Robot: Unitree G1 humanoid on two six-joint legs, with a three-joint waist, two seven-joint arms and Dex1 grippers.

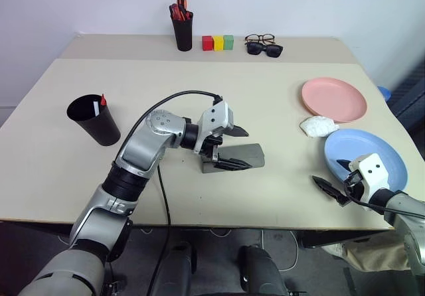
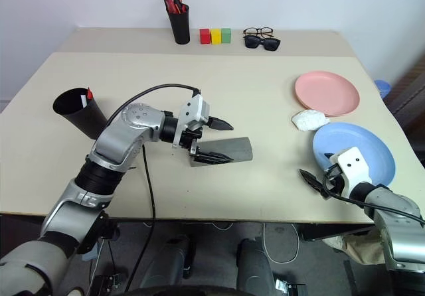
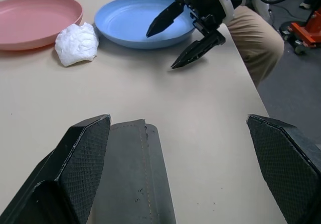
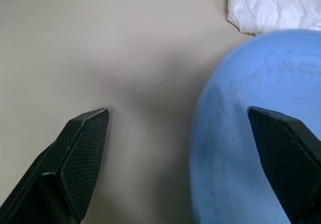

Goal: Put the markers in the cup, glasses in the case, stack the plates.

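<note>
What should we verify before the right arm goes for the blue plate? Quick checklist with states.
1. Right gripper open: ok.
2. It straddles the near rim of the light blue round plastic plate: ok, one finger over the plate, one over the table.
3. Salmon pink round plate bare, ready to take a stack: ok.
4. Crumpled white wad between the plates: not ok, touches or nearly touches both rims.
5. Left gripper open, at the grey closed spectacle case: ok.
6. Glasses inside case: cannot tell.

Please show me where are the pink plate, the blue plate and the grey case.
pink plate (image 1: 334, 99), left eye view, on its flat centre.
blue plate (image 1: 372, 151), left eye view, on its bare middle.
grey case (image 2: 236, 148), right eye view, on its closed lid.
</note>
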